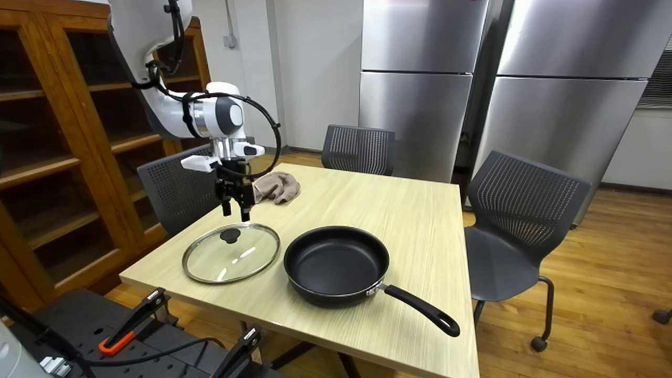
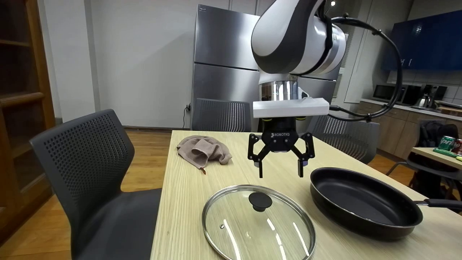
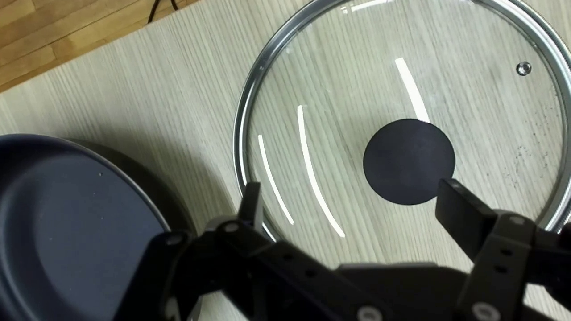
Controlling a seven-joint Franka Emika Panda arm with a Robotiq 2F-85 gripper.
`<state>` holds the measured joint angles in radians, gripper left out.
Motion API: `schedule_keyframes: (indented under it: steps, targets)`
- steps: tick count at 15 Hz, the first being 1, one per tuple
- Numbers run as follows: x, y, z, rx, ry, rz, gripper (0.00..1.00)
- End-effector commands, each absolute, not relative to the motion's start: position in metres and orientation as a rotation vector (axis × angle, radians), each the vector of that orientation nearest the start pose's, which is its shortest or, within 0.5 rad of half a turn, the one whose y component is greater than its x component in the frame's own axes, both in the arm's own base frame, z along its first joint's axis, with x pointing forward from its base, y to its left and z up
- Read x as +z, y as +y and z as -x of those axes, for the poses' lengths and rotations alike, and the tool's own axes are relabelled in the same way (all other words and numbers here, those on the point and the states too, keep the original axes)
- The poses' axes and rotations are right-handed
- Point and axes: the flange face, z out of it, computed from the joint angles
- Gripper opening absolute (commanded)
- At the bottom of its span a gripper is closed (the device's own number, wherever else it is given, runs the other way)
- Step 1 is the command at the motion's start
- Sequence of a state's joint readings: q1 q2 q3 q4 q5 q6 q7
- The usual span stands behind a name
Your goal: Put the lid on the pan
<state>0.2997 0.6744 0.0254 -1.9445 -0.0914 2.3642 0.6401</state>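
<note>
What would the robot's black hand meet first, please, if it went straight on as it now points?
Pointing down, the hand would probably first meet the round, metal-rimmed glass lid; depth leaves the exact spot unclear.

Pan (image 3: 80,232) and lid (image 3: 374,111) clipped in my views.
Wrist view: left edge cuts the pan, top edge the lid; gripper (image 3: 349,191) covers bits of both rims. In an exterior view I lose the end of the handle (image 2: 442,204) and the lid's near rim. Dark specks (image 3: 524,162) at the lid: too small to identify.

White glare streaks the lid (image 2: 258,224); soft shadow borders the pan (image 3: 84,232).
</note>
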Motion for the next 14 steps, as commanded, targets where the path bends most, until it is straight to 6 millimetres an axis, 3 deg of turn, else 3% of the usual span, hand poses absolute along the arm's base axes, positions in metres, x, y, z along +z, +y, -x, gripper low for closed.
schedule_keyframes:
  steps: [1, 14]
  targets:
    - [0.101, 0.198, -0.563, 0.310, 0.324, 3.266, 1.00]
    - [0.067, 0.211, -0.573, 0.281, -0.013, 3.230, 1.00]
